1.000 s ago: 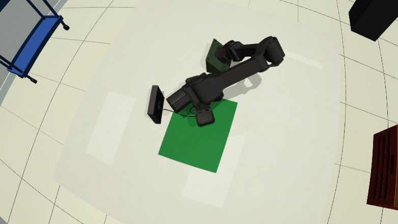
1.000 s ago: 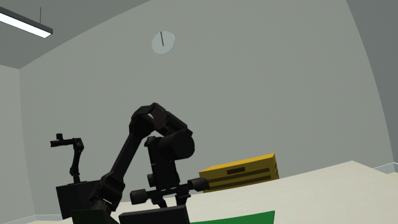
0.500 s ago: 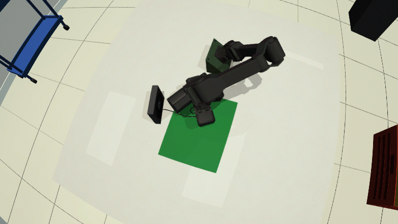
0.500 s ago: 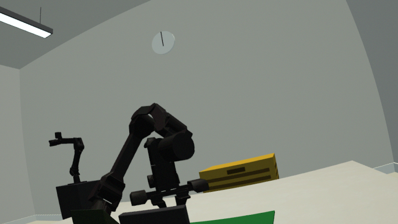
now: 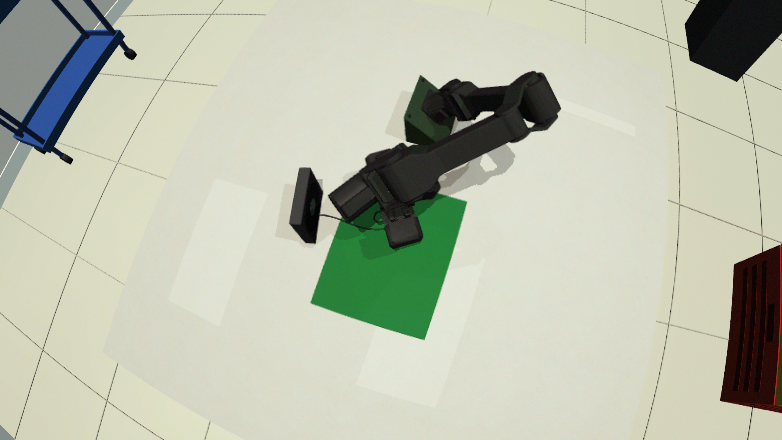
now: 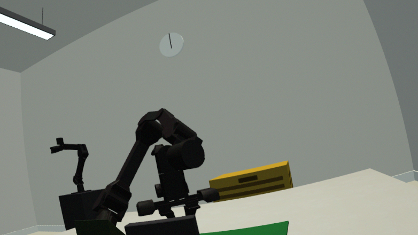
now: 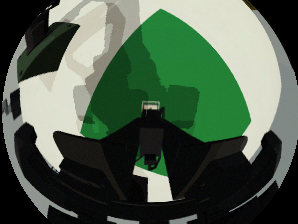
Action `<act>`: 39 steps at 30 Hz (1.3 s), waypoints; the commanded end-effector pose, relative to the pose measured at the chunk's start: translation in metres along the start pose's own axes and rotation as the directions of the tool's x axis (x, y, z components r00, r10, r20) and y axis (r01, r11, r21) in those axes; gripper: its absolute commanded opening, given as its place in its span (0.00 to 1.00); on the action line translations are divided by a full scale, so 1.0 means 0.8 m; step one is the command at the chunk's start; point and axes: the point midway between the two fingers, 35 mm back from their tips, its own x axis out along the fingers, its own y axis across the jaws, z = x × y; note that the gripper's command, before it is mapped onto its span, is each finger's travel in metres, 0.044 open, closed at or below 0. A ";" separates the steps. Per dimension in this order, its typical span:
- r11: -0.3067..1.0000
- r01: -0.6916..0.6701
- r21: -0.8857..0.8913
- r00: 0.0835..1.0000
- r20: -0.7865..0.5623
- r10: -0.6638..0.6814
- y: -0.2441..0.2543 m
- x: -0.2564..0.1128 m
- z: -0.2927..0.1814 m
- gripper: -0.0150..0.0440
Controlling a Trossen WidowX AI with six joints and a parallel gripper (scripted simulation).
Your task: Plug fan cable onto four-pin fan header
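Observation:
The green board (image 5: 382,284) (image 6: 248,229) (image 7: 200,65) lies flat under my hand. In the wrist view the pale, open-topped fan header (image 7: 150,105) stands just beyond my fingertips. My gripper (image 7: 150,122) is shut on the dark plug, low over the board at the header. The plug overlaps the header's near edge; whether it is seated in it cannot be told. The black fan (image 5: 304,207) (image 6: 160,226) stands upright left of the board, and its thin cable (image 5: 360,226) runs to my hand. The fan hides my fingertips in the exterior view.
A dark green block (image 5: 429,125) (image 7: 50,52) is at the arm's base. A blue cart (image 5: 73,90), a black cabinet (image 5: 727,38) and a red cabinet (image 5: 751,328) stand around. The exterior view shows a yellow cabinet (image 6: 251,181) and another arm (image 6: 80,166) behind.

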 end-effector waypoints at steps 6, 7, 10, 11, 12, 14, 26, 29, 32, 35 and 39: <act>1.000 0.003 0.005 1.000 0.003 -0.003 0.000 0.006 0.001 0.25; 1.000 0.003 0.005 1.000 0.003 -0.003 0.000 0.007 0.001 0.25; 1.000 0.003 0.005 1.000 0.004 -0.003 0.000 0.009 0.001 0.25; 1.000 0.003 0.005 1.000 0.004 -0.003 0.000 0.010 0.001 0.25; 1.000 0.003 0.005 1.000 0.004 -0.003 0.000 0.010 0.001 0.25; 1.000 0.003 0.005 1.000 0.004 -0.003 0.000 0.012 0.001 0.25; 1.000 0.004 0.005 1.000 0.004 -0.004 0.000 0.018 0.001 0.25; 1.000 0.004 0.005 1.000 0.004 -0.004 0.000 0.019 0.001 0.25; 1.000 0.004 0.005 1.000 0.004 -0.004 0.000 0.020 0.001 0.25; 1.000 0.004 0.005 1.000 0.004 -0.004 0.000 0.021 0.001 0.25; 1.000 0.004 0.005 1.000 0.004 -0.004 0.000 0.023 0.001 0.25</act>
